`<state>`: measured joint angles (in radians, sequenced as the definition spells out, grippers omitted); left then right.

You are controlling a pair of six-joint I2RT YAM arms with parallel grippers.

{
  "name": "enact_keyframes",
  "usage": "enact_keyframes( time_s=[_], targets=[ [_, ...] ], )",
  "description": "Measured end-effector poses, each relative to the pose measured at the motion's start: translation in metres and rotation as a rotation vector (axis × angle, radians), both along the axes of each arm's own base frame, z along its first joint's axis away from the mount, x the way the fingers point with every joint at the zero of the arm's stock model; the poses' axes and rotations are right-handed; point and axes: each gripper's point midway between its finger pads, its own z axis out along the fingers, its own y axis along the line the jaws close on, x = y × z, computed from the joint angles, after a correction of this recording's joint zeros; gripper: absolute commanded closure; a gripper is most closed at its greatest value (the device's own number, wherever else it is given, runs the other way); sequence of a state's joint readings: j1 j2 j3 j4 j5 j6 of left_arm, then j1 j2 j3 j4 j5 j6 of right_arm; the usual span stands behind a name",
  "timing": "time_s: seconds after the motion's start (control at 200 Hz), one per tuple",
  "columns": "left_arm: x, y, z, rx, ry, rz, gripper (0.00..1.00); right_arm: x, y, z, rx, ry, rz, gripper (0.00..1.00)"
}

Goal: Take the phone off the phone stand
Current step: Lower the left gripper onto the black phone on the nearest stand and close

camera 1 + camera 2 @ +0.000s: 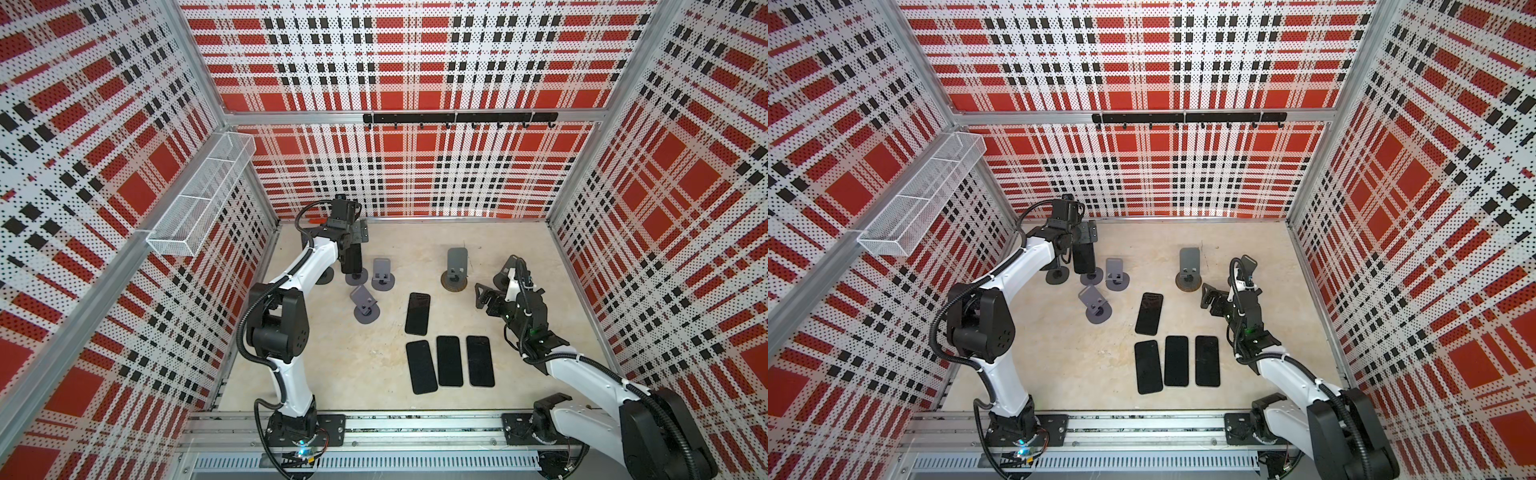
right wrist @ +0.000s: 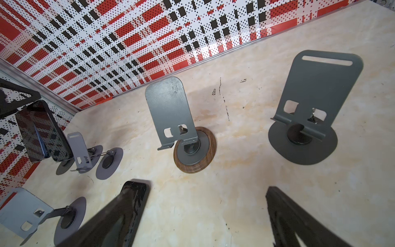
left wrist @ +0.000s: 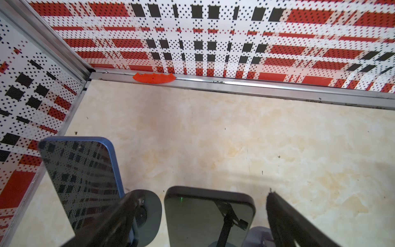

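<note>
- While the flat phones (image 1: pixel 449 360) lie in a group near the front of the table (image 1: pixel 332 374), the right gripper (image 1: pixel 483 297) hangs just right of them, jaws spread, holding nothing.
- Empty stands (image 1: pixel 381 274) sit mid-table.
- Far left: black phone (image 3: pixel 207 218) leans upright on its phone stand (image 1: pixel 356 277). Its top edge is between the spread jaws of the left gripper (image 3: pixel 203 193), with a gap on each side and no grip.
- Blue phone (image 3: pixel 81 181) stands just beside it, outside the jaws.
</note>
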<state>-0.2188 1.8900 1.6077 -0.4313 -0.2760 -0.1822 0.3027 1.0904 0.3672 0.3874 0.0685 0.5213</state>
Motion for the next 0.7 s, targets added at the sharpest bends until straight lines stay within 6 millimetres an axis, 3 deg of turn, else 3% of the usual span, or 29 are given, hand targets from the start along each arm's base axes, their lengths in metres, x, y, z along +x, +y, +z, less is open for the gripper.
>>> enact_keyframes(
  time_s=[0.19,0.596,0.696],
  targets=[
    [0.001,0.003,-0.016,-0.006,0.04,-0.012,0.02,0.0,0.0,-0.001,0.0,0.001,0.0,0.0],
    [0.003,-0.006,-0.032,-0.032,0.079,-0.075,0.0,0.0,0.0,-0.001,-0.001,0.003,0.0,0.0],
    [0.003,-0.006,-0.037,-0.029,0.088,-0.078,0.04,0.0,0.0,-0.001,-0.001,0.003,0.0,0.0]
  ],
)
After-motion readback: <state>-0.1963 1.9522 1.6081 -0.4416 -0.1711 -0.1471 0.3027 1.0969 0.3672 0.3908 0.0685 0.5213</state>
